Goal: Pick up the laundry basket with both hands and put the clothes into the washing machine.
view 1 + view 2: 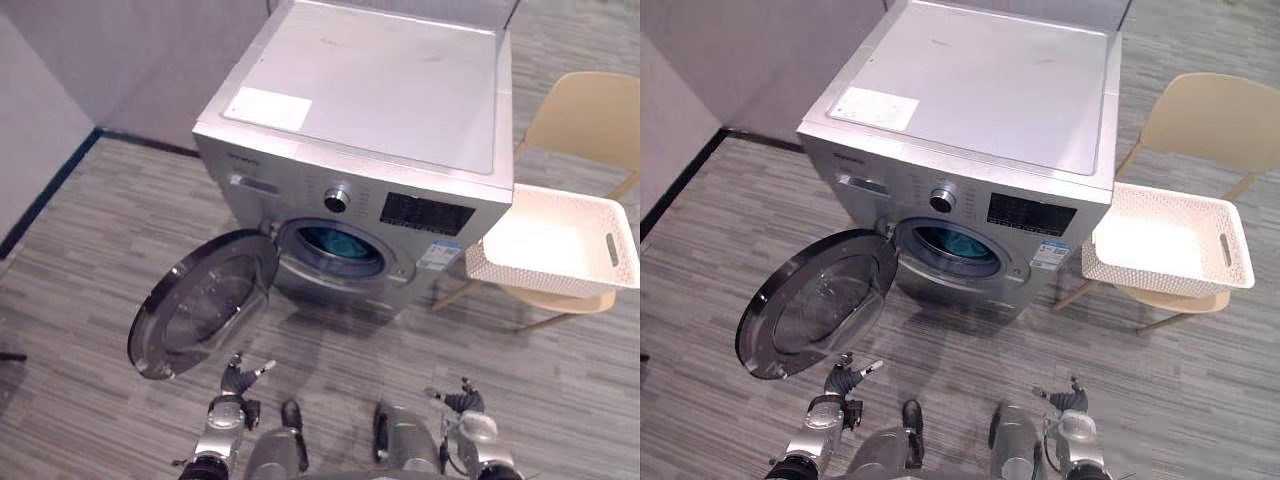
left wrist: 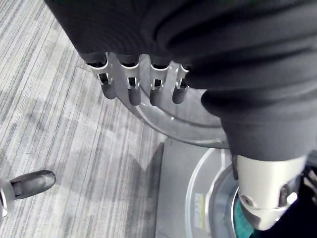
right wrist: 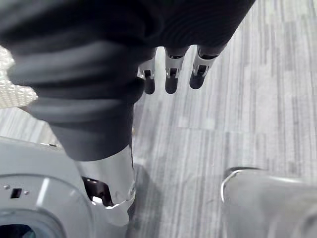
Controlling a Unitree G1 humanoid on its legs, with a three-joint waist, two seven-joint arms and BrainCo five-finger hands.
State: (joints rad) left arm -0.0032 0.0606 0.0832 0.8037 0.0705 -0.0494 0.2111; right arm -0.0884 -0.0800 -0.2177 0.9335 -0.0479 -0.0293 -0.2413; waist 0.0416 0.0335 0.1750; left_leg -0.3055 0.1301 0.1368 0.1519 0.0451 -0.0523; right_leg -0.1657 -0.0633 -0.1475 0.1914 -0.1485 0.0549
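Left wrist view is showing my left hand point(image 2: 154, 74) hanging low over the grey striped floor point(image 1: 80, 300), its fingers point(image 2: 132, 89) loose and nearly straight, gripping nothing. My right hand point(image 3: 171, 64) is hanging the same way on the other side, fingers point(image 3: 198, 74) relaxed and apart from the thumb, nothing in it either.

Just beyond the hands, the washing machine point(image 1: 400, 100) is standing with its round door point(image 1: 200, 300) swung wide open toward my left, glass side facing up at me. A teal cloth point(image 1: 335, 243) is lying inside the drum behind the opening.

Further off to my right, the white laundry basket point(image 1: 540, 278) is sitting upright on the seat of a tan chair point(image 1: 590, 115), just beside the machine's right side; I cannot tell whether they are touching. Its long axis is running side to side, roughly in line with the machine's front: one short end is pointing at the machine, and the other, with the handle slot, is pointing away to my right. Its white bottom is showing.
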